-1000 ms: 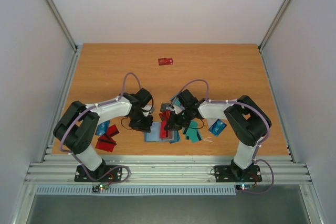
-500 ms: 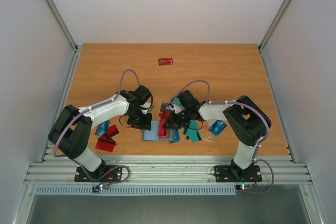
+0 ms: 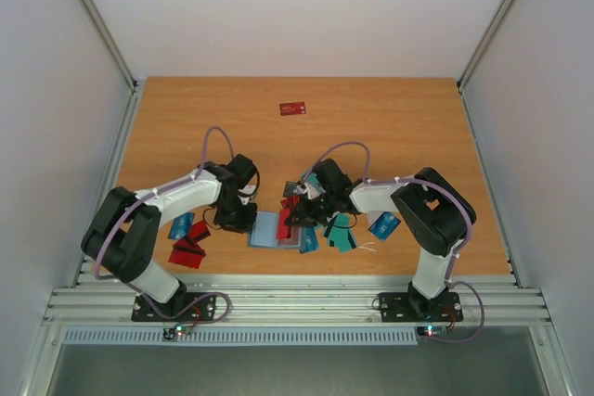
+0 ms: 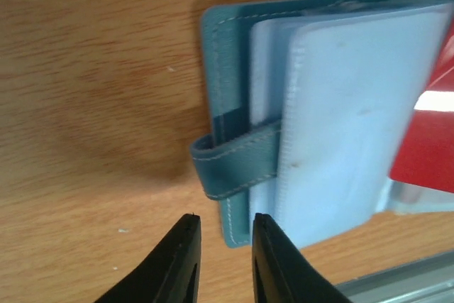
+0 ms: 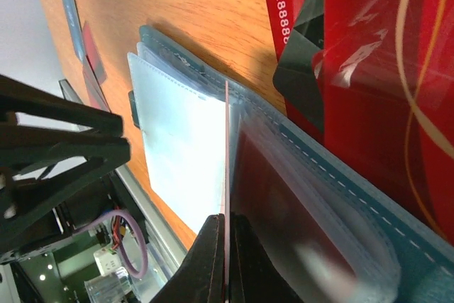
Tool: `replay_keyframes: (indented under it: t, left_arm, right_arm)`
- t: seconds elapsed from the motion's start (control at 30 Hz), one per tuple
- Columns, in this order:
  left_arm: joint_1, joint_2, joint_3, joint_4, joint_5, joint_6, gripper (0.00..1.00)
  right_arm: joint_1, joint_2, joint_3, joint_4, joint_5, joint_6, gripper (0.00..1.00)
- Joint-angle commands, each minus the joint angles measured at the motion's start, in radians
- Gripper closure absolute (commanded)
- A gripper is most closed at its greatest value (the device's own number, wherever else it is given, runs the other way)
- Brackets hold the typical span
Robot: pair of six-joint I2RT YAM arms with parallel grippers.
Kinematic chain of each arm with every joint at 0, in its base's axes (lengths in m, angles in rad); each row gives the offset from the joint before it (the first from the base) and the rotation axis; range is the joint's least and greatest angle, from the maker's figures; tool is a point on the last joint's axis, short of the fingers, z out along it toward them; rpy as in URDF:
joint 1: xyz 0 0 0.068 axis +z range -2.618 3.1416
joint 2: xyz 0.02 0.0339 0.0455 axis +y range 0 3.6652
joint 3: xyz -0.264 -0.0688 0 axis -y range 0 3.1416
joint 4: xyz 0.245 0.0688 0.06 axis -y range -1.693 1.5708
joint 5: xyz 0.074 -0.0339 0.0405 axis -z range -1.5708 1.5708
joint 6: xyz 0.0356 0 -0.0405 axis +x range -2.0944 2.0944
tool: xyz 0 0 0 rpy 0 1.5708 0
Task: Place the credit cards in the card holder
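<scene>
The card holder (image 3: pixel 265 230) lies open on the table, teal with light blue inner pockets (image 4: pixel 347 97) and a strap (image 4: pixel 234 164) on its left edge. My left gripper (image 3: pixel 241 221) hovers at that edge; its jaws (image 4: pixel 223 221) stand slightly open with nothing between them, just short of the holder's corner. My right gripper (image 3: pixel 295 214) is shut on a thin red credit card (image 5: pixel 227 147), seen edge-on and standing between the holder's clear pockets (image 5: pixel 312 211). More red cards (image 5: pixel 369 54) lie beside the holder.
Loose red cards (image 3: pixel 189 246) and a blue one (image 3: pixel 181 225) lie left of the holder. Teal cards (image 3: pixel 343 232) and a blue card (image 3: pixel 383 224) lie to its right. A lone red card (image 3: pixel 292 108) sits far back. The metal rail (image 3: pixel 297 299) runs along the near edge.
My left gripper has moved left, off the holder toward its strap edge, and its jaws have parted. The right gripper keeps its card at the pockets.
</scene>
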Motion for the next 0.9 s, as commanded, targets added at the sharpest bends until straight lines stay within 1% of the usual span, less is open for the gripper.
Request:
replay_keyframes:
  t: [0.0,0.17,0.53,0.77,0.87]
  left_arm:
    - [0.017,0.044,-0.025,0.043,0.019,-0.011,0.79]
    - [0.019,0.081,-0.032,0.049,0.019,-0.017,0.85]
    - [0.020,0.131,-0.036,0.059,0.046,-0.017,0.87]
    - [0.020,0.139,-0.037,0.073,0.108,-0.019,0.88]
    - [0.020,0.152,-0.032,0.076,0.131,-0.020,0.87]
  right_arm:
    - [0.009,0.002,-0.013,0.040,0.015,0.013,0.99]
    - [0.020,-0.004,-0.012,0.039,0.031,0.018,0.99]
    - [0.030,0.005,-0.017,0.080,0.026,0.051,0.99]
    - [0.031,0.016,-0.027,0.102,0.036,0.080,0.99]
    - [0.030,0.024,-0.039,0.136,0.036,0.114,0.99]
